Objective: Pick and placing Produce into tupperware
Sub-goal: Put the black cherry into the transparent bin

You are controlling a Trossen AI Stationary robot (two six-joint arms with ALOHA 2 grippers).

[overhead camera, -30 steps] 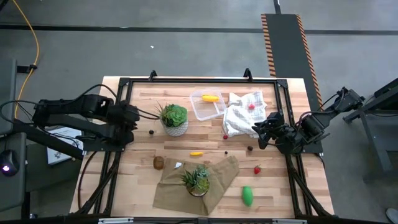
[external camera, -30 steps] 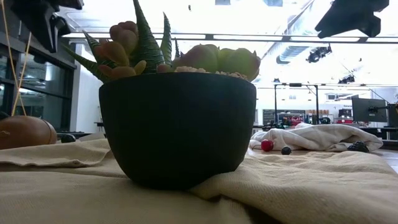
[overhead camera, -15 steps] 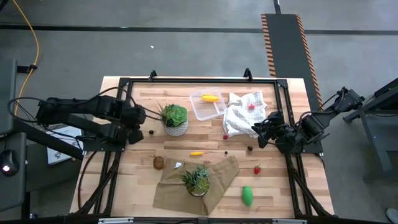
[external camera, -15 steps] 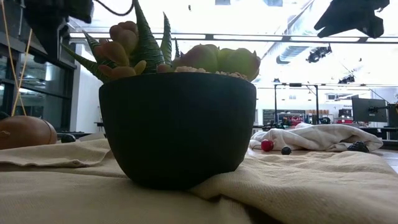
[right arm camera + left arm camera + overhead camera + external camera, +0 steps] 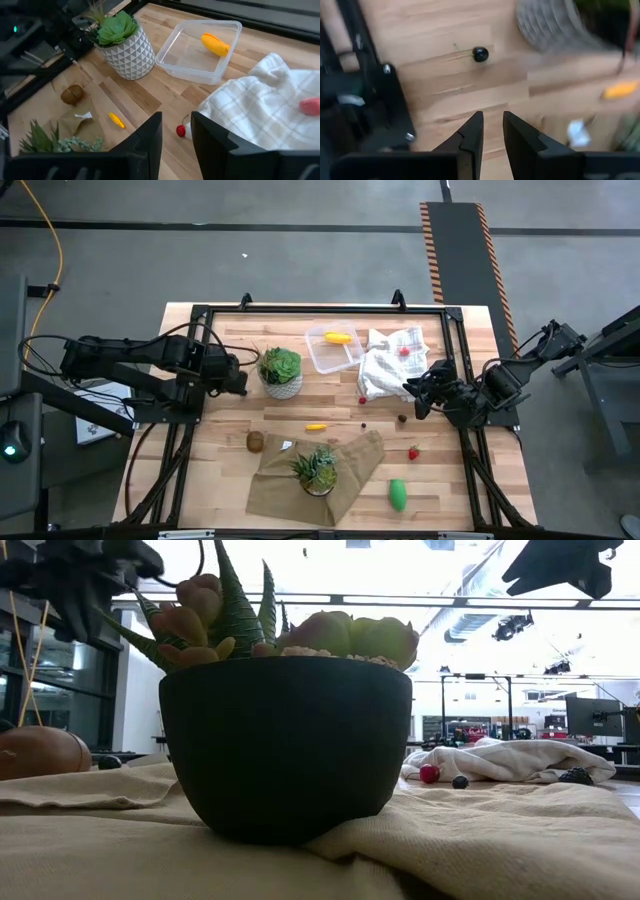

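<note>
Wood-plank table (image 5: 440, 490) on grey concrete floor, black frame round it. High view: left gripper (image 5: 240, 378) over the table's left part, just left of the white pot (image 5: 282, 387) and above a tiny dark ball (image 5: 244, 392); finger gap can't be told here. Right gripper (image 5: 412, 392) at the right side beside the white cloth (image 5: 385, 365), holding nothing. Tupperware (image 5: 333, 348), clear plastic with rounded corners, sits near the far edge between pot and cloth, one yellow piece (image 5: 338, 337) inside. Loose produce: second yellow piece (image 5: 315, 426) mid-table, brown ball (image 5: 255, 441), red berry (image 5: 413, 452), green piece (image 5: 398, 494). Tan cloth (image 5: 352, 465) under a dark-potted succulent (image 5: 318, 470).

Low view: dark round pot (image 5: 286, 745) fills the frame on tan cloth; brown ball at left, red berry (image 5: 429, 773) and a dark one (image 5: 460, 781) by the white cloth.

Left wrist: fingers (image 5: 472, 134) slightly parted, empty, above bare wood; dark ball (image 5: 480, 54) ahead, apart from them.

Right wrist: fingers (image 5: 150, 134) slightly parted, empty; tupperware with yellow piece ahead, white diamond-textured pot (image 5: 126, 52), checked cloth bearing a red berry (image 5: 311, 105).

No readable writing.
</note>
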